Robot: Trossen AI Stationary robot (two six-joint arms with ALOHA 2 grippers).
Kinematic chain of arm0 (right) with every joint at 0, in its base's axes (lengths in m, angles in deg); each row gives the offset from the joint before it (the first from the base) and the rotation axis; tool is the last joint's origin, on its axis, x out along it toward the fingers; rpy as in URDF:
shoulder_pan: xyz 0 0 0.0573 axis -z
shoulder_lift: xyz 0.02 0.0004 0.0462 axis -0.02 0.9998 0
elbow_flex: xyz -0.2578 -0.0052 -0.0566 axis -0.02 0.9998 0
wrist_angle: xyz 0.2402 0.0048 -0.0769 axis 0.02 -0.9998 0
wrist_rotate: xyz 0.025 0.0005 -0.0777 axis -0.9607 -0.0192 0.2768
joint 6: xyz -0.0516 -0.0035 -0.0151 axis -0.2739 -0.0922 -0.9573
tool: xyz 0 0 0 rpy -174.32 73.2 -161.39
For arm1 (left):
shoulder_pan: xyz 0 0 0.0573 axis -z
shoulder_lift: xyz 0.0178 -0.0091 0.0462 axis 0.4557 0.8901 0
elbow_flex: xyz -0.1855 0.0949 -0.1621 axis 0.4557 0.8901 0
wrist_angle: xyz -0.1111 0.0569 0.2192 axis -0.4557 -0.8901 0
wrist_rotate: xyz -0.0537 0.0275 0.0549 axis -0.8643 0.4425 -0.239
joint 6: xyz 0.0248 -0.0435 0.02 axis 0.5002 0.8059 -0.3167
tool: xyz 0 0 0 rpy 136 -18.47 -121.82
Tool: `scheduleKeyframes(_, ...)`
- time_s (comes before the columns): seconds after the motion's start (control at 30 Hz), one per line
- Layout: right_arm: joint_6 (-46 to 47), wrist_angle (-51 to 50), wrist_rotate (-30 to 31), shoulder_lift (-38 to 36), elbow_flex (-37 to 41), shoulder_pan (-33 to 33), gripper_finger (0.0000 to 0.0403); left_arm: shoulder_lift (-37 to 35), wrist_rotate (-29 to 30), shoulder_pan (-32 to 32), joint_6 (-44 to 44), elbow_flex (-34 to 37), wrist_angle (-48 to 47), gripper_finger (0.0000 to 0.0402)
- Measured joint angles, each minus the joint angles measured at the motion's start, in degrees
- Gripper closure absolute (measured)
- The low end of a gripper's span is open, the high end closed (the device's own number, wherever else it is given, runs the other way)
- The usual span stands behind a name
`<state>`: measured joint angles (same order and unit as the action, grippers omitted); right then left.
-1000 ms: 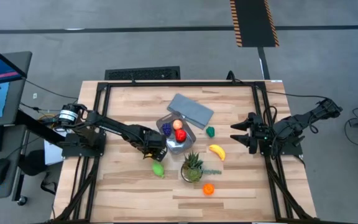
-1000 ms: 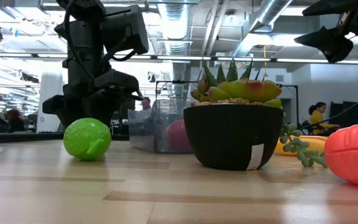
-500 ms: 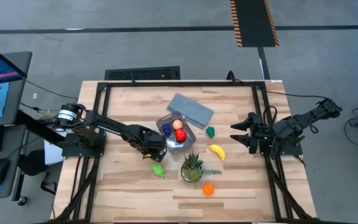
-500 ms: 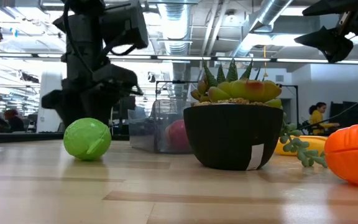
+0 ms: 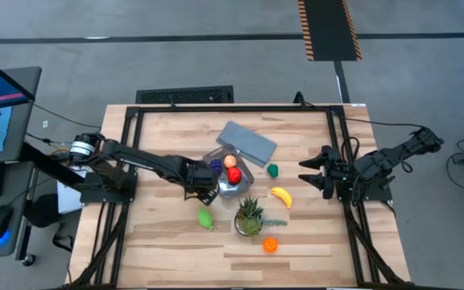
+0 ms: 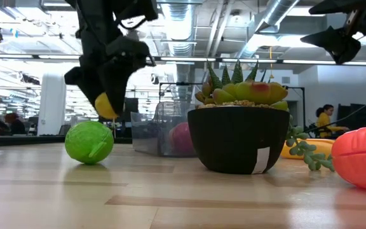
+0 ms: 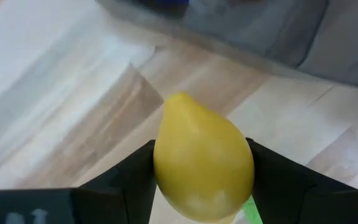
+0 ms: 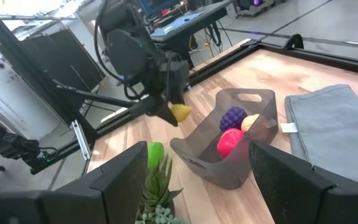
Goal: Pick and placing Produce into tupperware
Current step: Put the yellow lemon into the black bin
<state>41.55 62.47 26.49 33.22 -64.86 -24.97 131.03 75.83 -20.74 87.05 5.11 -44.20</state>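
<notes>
My left gripper (image 5: 205, 186) is shut on a yellow lemon-shaped toy fruit (image 7: 202, 167), just off the near left corner of the clear tub (image 5: 230, 176); the fruit also shows in the low view (image 6: 105, 106). The tub stands on the table and holds purple grapes (image 5: 215, 166), a red fruit (image 5: 234, 173) and a pale orange one (image 5: 229, 160). A green fruit (image 5: 205, 218), a yellow banana (image 5: 281, 196), a small green piece (image 5: 273, 170) and an orange piece (image 5: 270, 245) lie on the table. My right gripper (image 5: 304, 175) waits open at the table's right side. My left gripper pinches the yellow fruit by its two opposite sides (image 7: 165, 163) between its two fingers. The fingers come from above, pointing down. The fruit is lifted clear of the table, a little above the green fruit (image 6: 89, 142) in the low view.
A potted spiky plant in a dark bowl (image 5: 249, 216) stands just on the near side of the tub. The flat grey-blue cloth (image 5: 246, 142) lies on its far side. A person (image 6: 326, 121) shows in the room behind.
My left gripper has gone up and a little toward the table's far edge, by the tub, with the yellow fruit, which now hangs clear of the table. The green fruit has stayed where it was.
</notes>
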Motion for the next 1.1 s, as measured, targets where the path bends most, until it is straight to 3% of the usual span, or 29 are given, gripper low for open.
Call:
scheduleKeyframes(0.37, 0.0, 0.4, 0.7, 0.1, 0.0, 0.0, 0.0101, -8.6, 9.9, -0.8, -3.3, 0.0, 1.0, 0.0197)
scheduleKeyframes(0.9, 1.9, 1.5, 1.8, 0.1, 0.0, 0.0, 0.0101, -7.0, 9.3, -7.7, -17.0, 0.5, 8.5, 0.0197)
scheduleKeyframes(1.1, 2.6, 1.8, 3.1, 0.2, 0.0, 0.0, 0.0101, -4.4, 5.3, -10.6, -22.4, 0.5, 12.5, 0.0197)
